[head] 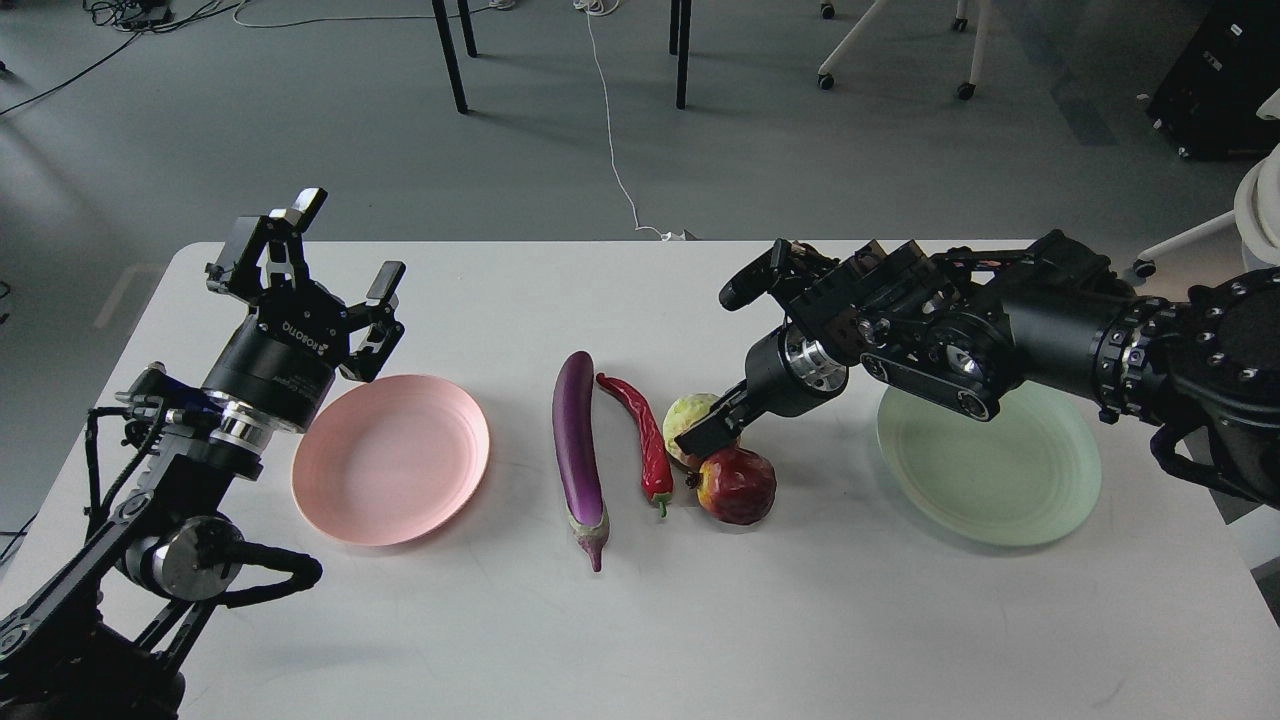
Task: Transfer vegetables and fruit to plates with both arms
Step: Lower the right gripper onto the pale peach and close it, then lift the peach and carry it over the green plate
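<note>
The purple eggplant and the red chili pepper lie side by side mid-table. The yellow-green fruit touches the dark red fruit to their right. My right gripper reaches down-left onto the near side of the yellow-green fruit, just above the red one. Its fingers are dark and I cannot tell them apart. The pale green plate lies partly under the right arm and holds nothing. My left gripper is open and empty, raised behind the left side of the empty pale pink plate.
The white table reaches to its far edge behind the arms. Chair and table legs and a white cable are on the floor beyond. The right arm's bulk hangs over the table's right back part.
</note>
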Controlling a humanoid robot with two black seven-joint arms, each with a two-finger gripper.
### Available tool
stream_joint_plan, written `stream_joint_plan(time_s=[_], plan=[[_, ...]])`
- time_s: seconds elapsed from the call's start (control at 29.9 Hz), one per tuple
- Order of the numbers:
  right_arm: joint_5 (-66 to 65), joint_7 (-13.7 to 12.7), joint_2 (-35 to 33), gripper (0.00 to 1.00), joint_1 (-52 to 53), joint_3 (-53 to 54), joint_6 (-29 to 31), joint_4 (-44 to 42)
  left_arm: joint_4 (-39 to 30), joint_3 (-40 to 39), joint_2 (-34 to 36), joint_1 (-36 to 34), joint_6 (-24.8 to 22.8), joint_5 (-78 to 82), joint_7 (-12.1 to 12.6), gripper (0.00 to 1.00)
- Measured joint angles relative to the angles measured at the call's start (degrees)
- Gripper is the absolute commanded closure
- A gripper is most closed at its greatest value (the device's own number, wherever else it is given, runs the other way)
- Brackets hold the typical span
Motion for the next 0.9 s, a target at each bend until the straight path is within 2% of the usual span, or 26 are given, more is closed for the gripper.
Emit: stream_joint_plan(time_s=[0.13, 0.2, 0.43, 0.53, 0.7, 0.9], plan=[[0.00, 0.00, -0.02, 0.48, 0.02, 0.00, 0.00, 0.00, -0.02, 0.00, 0.01, 0.00, -0.01, 0.01, 0.00, 0.02], [0.00, 0.00, -0.07, 0.51, 0.21, 0.00, 0.00, 0.03, -0.04, -0.07, 0.07, 0.00, -0.01, 0.01, 0.00, 0.02], [0.05, 0.00, -0.59, 0.50, 1.75, 0.56, 0.00, 0.49, -0.09, -0.33, 0.38, 0.00, -0.07, 0.01, 0.00, 0.02], [0.15, 0.00, -2.77, 0.50, 4.07, 2.83, 0.00, 1.11, -0.09, -0.48, 0.49, 0.00, -0.10, 0.01, 0.00, 0.02], [0.42, 0.02, -10.87, 0.49, 8.35, 7.15, -0.01, 5.60, -0.17, -0.53, 0.86, 0.00, -0.11, 0.01, 0.00, 0.02], [-0.45, 0.01, -25.93, 0.48, 9.62, 7.38, 0.00, 15.02, -0.97, -0.53, 1.38, 0.04, -0.34, 0.02, -0.04, 0.02]])
